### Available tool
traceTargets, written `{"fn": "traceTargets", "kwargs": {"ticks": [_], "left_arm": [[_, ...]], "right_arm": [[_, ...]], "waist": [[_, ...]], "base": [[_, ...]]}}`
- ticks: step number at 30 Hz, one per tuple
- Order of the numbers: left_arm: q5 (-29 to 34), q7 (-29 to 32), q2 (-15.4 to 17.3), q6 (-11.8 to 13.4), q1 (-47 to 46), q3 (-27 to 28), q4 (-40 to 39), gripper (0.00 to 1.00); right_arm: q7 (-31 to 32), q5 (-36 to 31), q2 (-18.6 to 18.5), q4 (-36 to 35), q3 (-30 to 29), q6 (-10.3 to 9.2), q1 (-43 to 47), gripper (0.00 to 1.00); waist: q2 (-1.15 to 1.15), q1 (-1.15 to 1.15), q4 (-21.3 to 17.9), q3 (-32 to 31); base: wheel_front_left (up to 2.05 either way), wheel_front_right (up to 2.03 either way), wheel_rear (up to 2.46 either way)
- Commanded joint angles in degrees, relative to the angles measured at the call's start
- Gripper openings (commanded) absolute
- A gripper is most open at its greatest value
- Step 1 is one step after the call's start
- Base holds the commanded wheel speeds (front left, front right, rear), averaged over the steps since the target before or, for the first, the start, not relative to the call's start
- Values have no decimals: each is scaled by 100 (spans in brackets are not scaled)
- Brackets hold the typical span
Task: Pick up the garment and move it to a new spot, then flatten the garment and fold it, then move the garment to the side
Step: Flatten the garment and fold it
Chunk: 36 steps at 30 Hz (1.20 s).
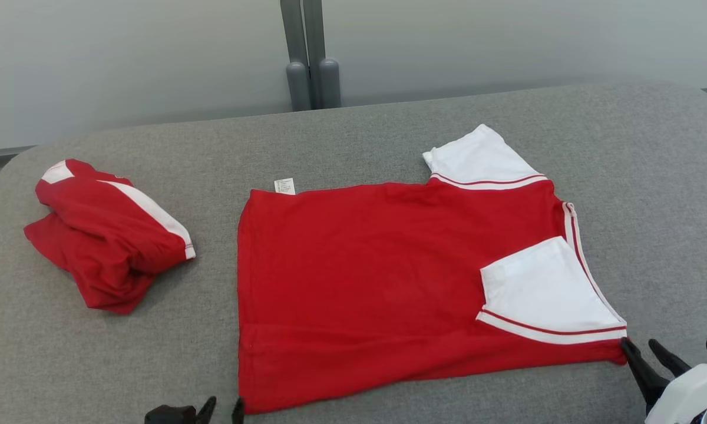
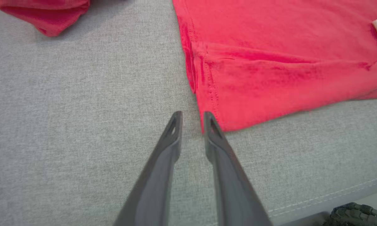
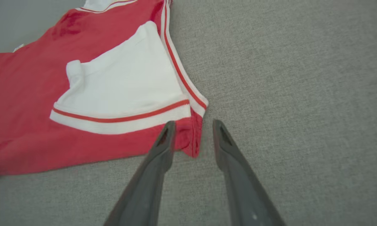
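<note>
The garment [image 1: 377, 282], a red shirt with white sleeves, lies spread flat on the grey padded surface [image 1: 389, 135]. One sleeve is folded in over its right part and a small white tag sticks out at the far left corner. My left gripper [image 1: 221, 406] is at the shirt's near left corner [image 2: 226, 122]. Its jaws are slightly apart with bare grey cloth between them, and the right finger [image 2: 211, 124] touches the hem. My right gripper [image 1: 642, 350] is at the near right corner. It stands open, with the red corner tip [image 3: 193, 141] lying loose between its fingers.
A second red and white garment [image 1: 106, 235] lies bundled at the left of the surface, with its edge [image 2: 47, 18] at the top of the left wrist view. Two grey posts [image 1: 312, 70] stand behind the far edge. The surface's near seam [image 2: 333, 194] runs close behind my left gripper.
</note>
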Motion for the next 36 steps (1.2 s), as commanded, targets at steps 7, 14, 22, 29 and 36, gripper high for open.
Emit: {"fn": "traceTargets", "kwargs": {"ticks": [7,14,22,29,36], "left_arm": [[28,-437,-26,24,-175,167,-8,100],[113,-653,-13,15,-365,229,-24,100],[210,-542,-84,-313,-1499,243,143,100],[162,-176,-376,-835,-3046,139,1189,100],[114,67,-641,-1320,-4331,54,2323,100]], "right_arm": [[-441,-179,137,-181,-323,1,89,100],[-650,-360,223,-334,-455,2,15,100],[-960,-826,447,-336,-612,2,-892,100],[-810,-1067,520,68,-527,2,-2221,100],[-590,-965,399,548,-188,2,-3451,100]], "waist": [[0,0,8,17],[0,0,30,43],[0,0,108,556],[0,0,200,1203],[0,0,271,1761]], "base": [[0,0,0],[0,0,0],[0,0,0],[0,0,0],[0,0,0]]}}
